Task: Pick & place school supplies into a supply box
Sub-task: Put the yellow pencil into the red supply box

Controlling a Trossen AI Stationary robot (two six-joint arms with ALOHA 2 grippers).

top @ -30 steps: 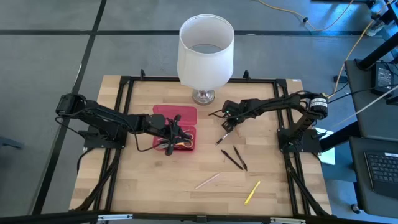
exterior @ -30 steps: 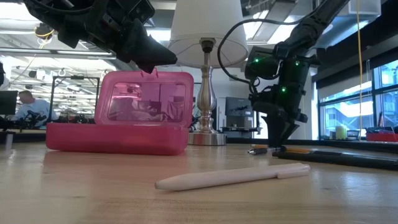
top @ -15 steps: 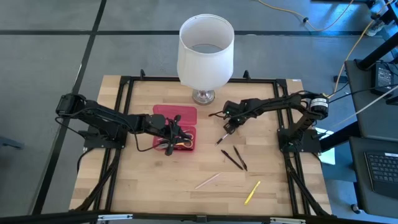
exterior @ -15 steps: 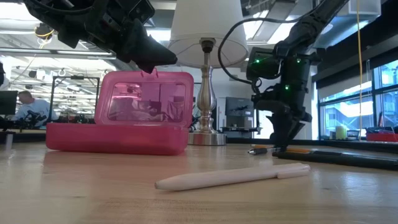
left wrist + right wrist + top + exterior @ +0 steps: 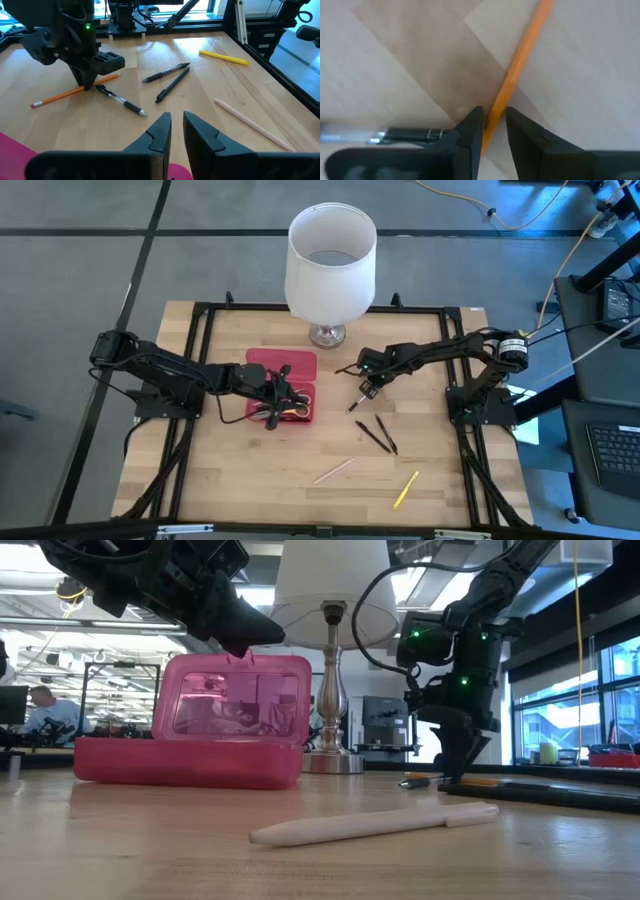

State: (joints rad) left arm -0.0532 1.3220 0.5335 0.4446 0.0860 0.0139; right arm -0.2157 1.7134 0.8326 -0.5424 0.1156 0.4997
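Observation:
The red supply box (image 5: 282, 385) lies open left of the table's middle, its lid (image 5: 235, 700) standing up, with some supplies (image 5: 290, 413) inside. My left gripper (image 5: 177, 125) hovers over the box with nothing in the narrow gap between its fingertips. My right gripper (image 5: 494, 125) points down at an orange pencil (image 5: 55, 97) lying flat on the table right of the box, and is still partly open around it. A clear-and-black pen (image 5: 120, 101) lies right beside that gripper. My right gripper has the orange pencil's shaft (image 5: 496, 112) between its two fingers. In the left wrist view the gripper is well along the shaft (image 5: 102, 80) from the eraser end. The fingers come from above and lie across the pencil, which lies flat on the table.
Two black pens (image 5: 378, 435), a pale pink pen (image 5: 333, 471) and a yellow pen (image 5: 405, 489) lie on the wood toward the near right. A white lamp (image 5: 330, 265) stands at the far edge behind the box.

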